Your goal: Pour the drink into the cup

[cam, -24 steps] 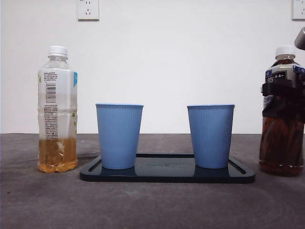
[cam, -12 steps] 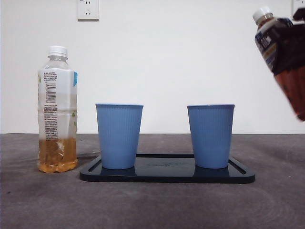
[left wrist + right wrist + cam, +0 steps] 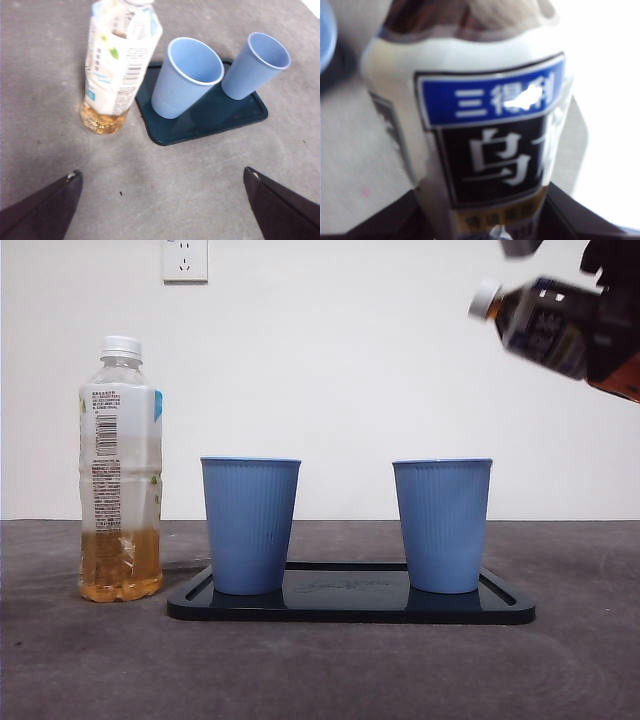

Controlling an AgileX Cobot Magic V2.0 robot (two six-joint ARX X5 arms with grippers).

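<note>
Front view: right gripper (image 3: 612, 300) tilts dark bottle (image 3: 550, 332) (capped).

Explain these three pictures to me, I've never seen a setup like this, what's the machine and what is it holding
This is a robot with two arms at a table; each arm ends in a two-jawed gripper. One picture looks level across the table; the other two come from cameras on the wrists. On the table sits a dark tray carrying two blue cups, both upright. Beside the tray stands a clear bottle with amber drink at its bottom. The right gripper grips a dark tea bottle, raised high and tipped, cap on, towards the cups. The left gripper waits open, holding nothing.
</note>
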